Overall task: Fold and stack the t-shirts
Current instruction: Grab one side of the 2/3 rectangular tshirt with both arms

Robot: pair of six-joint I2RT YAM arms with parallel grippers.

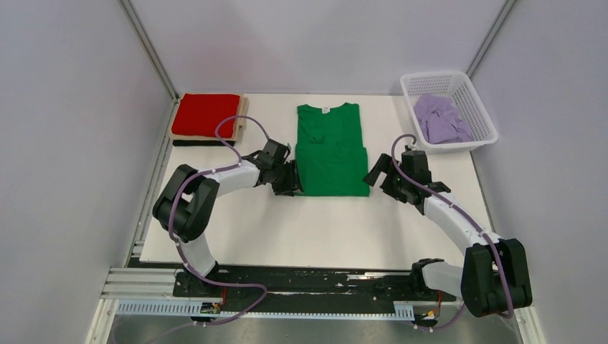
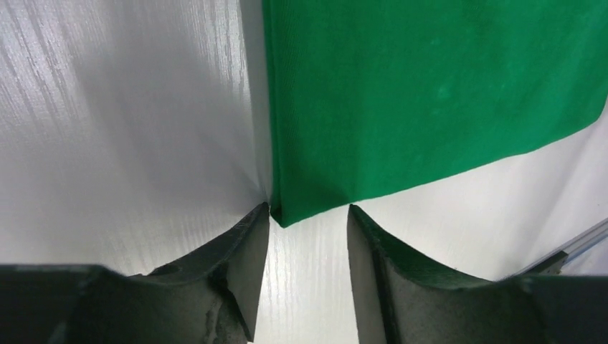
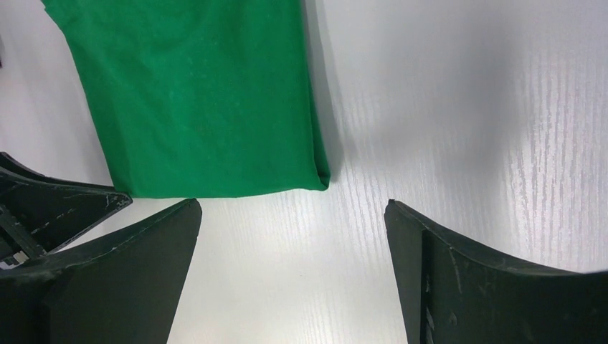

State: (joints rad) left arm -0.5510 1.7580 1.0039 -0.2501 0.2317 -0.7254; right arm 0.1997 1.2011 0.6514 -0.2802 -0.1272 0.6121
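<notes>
The bright green t-shirt lies partly folded at the back middle of the table, its white neck tag at the far edge. My left gripper is open at the shirt's near left corner. In the left wrist view that corner of the green cloth pokes between the fingertips, not pinched. My right gripper is wide open and empty just off the near right corner, and the green cloth lies ahead of it. A folded red shirt tops a stack over beige and black ones.
A white lattice basket at the back right holds a crumpled lilac shirt. The stack sits at the table's back left corner. Grey walls close in both sides. White table lies between the arms.
</notes>
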